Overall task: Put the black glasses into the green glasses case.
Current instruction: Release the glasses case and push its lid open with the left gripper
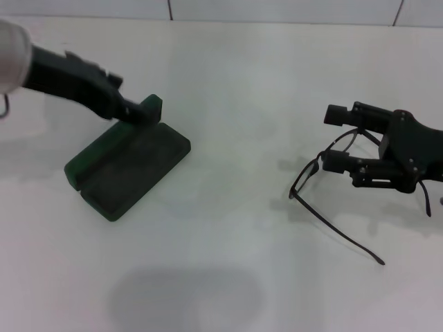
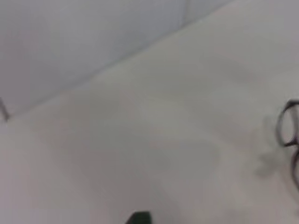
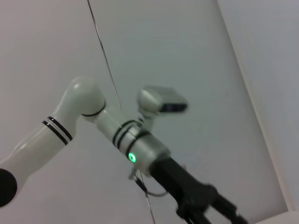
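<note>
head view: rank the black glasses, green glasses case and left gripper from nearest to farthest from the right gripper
1. black glasses: at the right gripper, on the table below its fingers.
2. green glasses case: across the table, on the left.
3. left gripper: at the case's raised lid; nearly level with the case.

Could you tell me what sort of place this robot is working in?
Probably a lab or test bench: a bare white table, a plain pale wall behind, and only a dark green glasses case and thin black-framed glasses laid out.
</note>
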`<state>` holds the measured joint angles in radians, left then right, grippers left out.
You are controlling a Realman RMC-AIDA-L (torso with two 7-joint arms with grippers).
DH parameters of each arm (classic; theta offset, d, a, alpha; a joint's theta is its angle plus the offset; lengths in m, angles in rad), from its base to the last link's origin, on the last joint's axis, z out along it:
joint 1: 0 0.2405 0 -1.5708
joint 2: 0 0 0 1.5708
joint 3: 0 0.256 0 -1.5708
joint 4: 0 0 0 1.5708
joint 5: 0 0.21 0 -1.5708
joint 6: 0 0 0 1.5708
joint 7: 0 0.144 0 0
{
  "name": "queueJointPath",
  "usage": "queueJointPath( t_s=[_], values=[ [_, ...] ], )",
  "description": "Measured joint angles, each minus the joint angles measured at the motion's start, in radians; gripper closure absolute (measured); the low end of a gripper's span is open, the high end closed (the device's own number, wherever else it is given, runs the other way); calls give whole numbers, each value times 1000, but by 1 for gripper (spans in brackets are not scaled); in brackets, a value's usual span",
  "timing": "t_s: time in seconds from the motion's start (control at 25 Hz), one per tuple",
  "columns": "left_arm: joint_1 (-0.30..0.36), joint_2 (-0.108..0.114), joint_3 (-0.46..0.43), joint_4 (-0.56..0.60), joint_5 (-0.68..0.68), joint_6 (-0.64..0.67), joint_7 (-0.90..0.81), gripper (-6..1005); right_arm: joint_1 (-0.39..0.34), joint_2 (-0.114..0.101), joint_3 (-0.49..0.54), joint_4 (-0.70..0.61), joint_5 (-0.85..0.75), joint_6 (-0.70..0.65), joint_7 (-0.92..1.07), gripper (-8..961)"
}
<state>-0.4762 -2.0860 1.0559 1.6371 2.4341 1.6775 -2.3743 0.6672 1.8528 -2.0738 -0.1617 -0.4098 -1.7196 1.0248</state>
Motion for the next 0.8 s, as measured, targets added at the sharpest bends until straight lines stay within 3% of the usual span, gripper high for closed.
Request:
queueJointPath(
  t_s=[0.2,0.4,0.8],
  values=[
    [-5,-2,53,-41,49,-91,-45,122,7,0,-1,4,-4,10,-15,98],
    [-33,0,58,-102,80,-99,-60,123,1,0,-1,4,-4,13,-29,98],
    [-126,-1,58,-304,251,-139,-64,158,-10,4,4,5,2,40,-40,98]
  ],
)
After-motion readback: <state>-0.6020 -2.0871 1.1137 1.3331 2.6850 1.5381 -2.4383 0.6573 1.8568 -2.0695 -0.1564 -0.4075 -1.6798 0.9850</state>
